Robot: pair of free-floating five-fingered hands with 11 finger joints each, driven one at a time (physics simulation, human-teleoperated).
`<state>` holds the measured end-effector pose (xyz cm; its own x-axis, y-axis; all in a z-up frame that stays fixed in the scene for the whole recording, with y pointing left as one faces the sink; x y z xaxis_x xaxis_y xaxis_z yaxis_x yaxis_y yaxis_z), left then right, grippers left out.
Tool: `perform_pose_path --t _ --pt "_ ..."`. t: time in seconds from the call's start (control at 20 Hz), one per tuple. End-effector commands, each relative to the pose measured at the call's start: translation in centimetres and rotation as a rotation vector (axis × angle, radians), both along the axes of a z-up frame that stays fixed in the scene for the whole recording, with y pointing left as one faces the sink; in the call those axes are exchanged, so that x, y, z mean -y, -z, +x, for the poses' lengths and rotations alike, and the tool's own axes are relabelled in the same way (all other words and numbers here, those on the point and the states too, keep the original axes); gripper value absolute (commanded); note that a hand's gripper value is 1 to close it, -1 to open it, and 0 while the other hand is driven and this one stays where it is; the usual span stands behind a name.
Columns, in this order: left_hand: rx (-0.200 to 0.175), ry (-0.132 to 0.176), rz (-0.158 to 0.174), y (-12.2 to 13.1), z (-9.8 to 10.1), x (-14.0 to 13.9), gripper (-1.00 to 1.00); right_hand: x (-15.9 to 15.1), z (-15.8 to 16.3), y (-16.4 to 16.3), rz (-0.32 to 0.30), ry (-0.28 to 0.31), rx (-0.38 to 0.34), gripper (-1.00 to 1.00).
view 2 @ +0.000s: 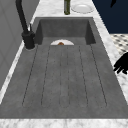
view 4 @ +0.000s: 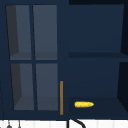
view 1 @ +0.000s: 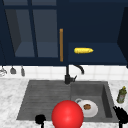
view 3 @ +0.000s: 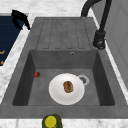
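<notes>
The white plate (view 3: pixel 66 89) lies flat on the floor of the sink basin (view 3: pixel 100 75), right of the draining board (view 2: pixel 65 75). A brown piece of food (view 3: pixel 68 86) sits on its middle. Just beside the plate's far edge is the drain (view 3: pixel 83 79). A small red item (view 3: pixel 37 74) lies on the basin floor near the front wall, well apart from the plate.

My right hand (view 1: pixel 121 114) hangs over the front right corner of the sink, near the basin's right wall, touching nothing. Its fingers are spread and relaxed. My left hand (view 1: pixel 40 119) hangs at the front edge of the draining board; I cannot tell how its fingers stand. A red ball (view 1: pixel 67 115) shows between my two hands in the front view.

A green bottle (view 1: pixel 121 95) stands upright on the counter right of the sink. The black faucet (view 1: pixel 68 75) rises behind the sink. A corn cob (view 4: pixel 84 104) lies on the open cabinet's lower shelf.
</notes>
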<state>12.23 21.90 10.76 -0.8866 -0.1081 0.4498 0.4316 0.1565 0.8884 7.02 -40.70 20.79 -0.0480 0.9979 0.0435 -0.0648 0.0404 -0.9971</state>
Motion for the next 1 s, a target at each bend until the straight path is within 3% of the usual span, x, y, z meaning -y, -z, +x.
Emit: perform_pose_path --t 0.0,0.45,0.95 --pt "0.0 0.0 0.0 0.0 0.0 0.0 0.0 2.7 0.3 -1.1 0.029 0.0 -0.001 -1.0" --pt "0.0 0.0 0.0 0.0 0.0 0.0 0.0 8.4 0.6 -3.9 0.048 -0.001 -0.012 -1.0" --pt "0.0 0.0 0.0 0.0 0.0 0.0 0.0 13.4 3.0 -5.2 0.048 -0.003 -0.076 -1.0"
